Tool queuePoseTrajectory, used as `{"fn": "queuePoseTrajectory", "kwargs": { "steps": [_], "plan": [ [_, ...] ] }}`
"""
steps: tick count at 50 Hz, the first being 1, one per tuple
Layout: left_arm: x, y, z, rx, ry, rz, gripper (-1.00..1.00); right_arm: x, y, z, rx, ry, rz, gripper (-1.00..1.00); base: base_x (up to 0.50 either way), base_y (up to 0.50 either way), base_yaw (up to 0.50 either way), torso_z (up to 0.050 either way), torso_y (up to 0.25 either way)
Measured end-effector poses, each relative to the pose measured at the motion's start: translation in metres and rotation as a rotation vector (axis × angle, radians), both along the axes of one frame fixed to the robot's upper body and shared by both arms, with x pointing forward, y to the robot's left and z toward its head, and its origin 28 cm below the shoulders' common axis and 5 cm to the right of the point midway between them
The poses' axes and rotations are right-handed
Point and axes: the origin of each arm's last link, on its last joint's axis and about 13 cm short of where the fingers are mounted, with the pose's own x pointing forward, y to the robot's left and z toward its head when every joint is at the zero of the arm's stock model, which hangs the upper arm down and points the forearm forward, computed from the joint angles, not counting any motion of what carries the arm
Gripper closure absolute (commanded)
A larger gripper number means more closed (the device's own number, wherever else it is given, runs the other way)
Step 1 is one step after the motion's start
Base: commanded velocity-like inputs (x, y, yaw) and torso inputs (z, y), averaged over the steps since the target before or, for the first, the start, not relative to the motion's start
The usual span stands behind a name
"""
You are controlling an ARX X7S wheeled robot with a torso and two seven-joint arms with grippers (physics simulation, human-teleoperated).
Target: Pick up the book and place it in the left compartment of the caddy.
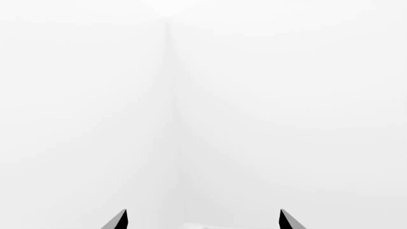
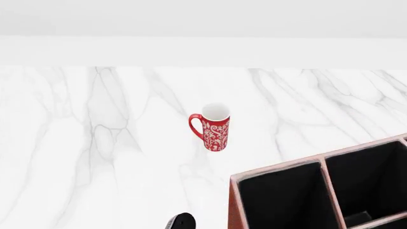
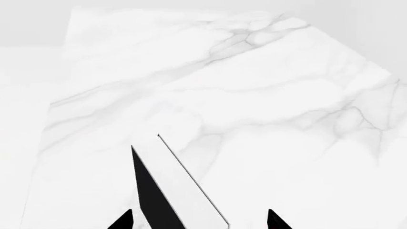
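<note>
White-veined marble counter (image 2: 95,143) bears mug (image 2: 215,127) and caddy (image 2: 321,164)

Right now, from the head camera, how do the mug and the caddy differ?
The mug is round and bright red with a white pattern. The caddy is boxy and reddish-brown with pale rim trim. The mug is white inside, while the caddy is black-lined and split by dividers. The mug is fully in view farther back, but the nearer caddy is cut off at the frame's lower right. Both stand upright and open-topped on the marble table.

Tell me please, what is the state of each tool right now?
Left tool: open, empty.
Right tool: open, the book between its fingertips, not clamped.
</note>
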Motion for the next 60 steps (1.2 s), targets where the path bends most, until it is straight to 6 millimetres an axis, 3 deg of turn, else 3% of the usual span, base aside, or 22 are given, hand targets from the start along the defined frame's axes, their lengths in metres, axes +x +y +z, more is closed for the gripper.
{"fn": "queuePoseTrajectory", "kwargs": {
  "steps": [60],
  "plan": [
    [0.004,-0.002,0.0,0.004,0.021,-0.002,-1.0,0.024,0.005,-0.034,-0.094,0.063,0.009,-1.0,0.0,0.0,0.0,0.0,0.0]
  ]
}}
